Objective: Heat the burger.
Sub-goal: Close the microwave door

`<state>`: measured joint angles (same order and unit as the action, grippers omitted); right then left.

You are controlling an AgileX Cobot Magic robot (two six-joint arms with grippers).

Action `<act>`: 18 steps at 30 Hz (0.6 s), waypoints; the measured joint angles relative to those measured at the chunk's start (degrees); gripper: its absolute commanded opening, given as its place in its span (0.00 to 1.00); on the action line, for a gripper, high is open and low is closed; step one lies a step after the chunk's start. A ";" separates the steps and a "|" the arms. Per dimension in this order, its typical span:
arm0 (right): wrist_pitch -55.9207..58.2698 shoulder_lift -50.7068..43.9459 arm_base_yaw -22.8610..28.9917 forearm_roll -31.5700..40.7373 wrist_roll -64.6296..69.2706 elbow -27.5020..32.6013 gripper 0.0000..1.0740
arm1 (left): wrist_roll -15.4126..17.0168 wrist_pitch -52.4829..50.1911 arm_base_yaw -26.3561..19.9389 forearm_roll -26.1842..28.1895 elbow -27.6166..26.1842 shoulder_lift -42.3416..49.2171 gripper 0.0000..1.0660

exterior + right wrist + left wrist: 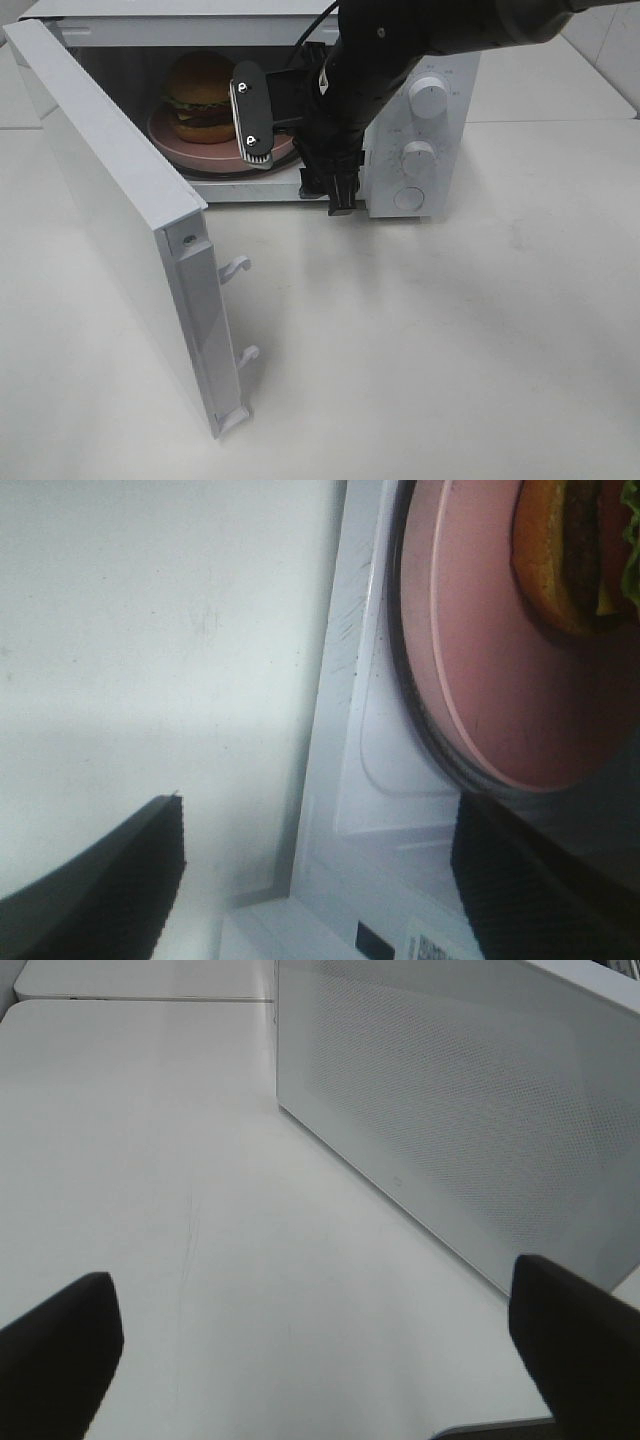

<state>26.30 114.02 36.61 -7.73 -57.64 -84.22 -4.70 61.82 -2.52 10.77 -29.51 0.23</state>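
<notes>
There is one white microwave (pixel 450 170) on one table (pixel 450 350). It has one door (pixel 110 200), and the door's edge carries two latch hooks (pixel 236 266). The control panel has two round knobs (pixel 429 97) and one round button (pixel 409 198). Inside are one burger (pixel 200 95) and one pink plate (pixel 170 135). The high view shows one black arm (pixel 400 40). The wrist views show two grippers, the left gripper (pixel 312 1290) and the right gripper (pixel 320 810), each with two dark fingers (pixel 60 1350).

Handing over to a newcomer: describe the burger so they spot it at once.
Look at the white microwave with its door open. Inside, on a pink plate, stands the burger: glossy brown bun, green lettuce, dark patty, the only food there.
</notes>
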 measured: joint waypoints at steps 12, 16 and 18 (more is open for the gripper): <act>0.40 -9.11 -0.34 -0.06 5.04 9.11 0.68 | 0.00 0.00 0.00 0.00 0.00 0.00 0.92; 1.26 -11.17 -0.34 0.00 10.60 10.60 0.68 | 0.00 0.00 0.00 0.00 0.00 0.00 0.92; 1.78 -11.92 -0.63 0.00 12.49 10.89 0.68 | 0.00 0.00 0.00 0.00 0.00 0.00 0.92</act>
<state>28.07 102.10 35.98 -7.73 -45.15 -73.34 -4.70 61.82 -2.52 10.77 -29.51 0.23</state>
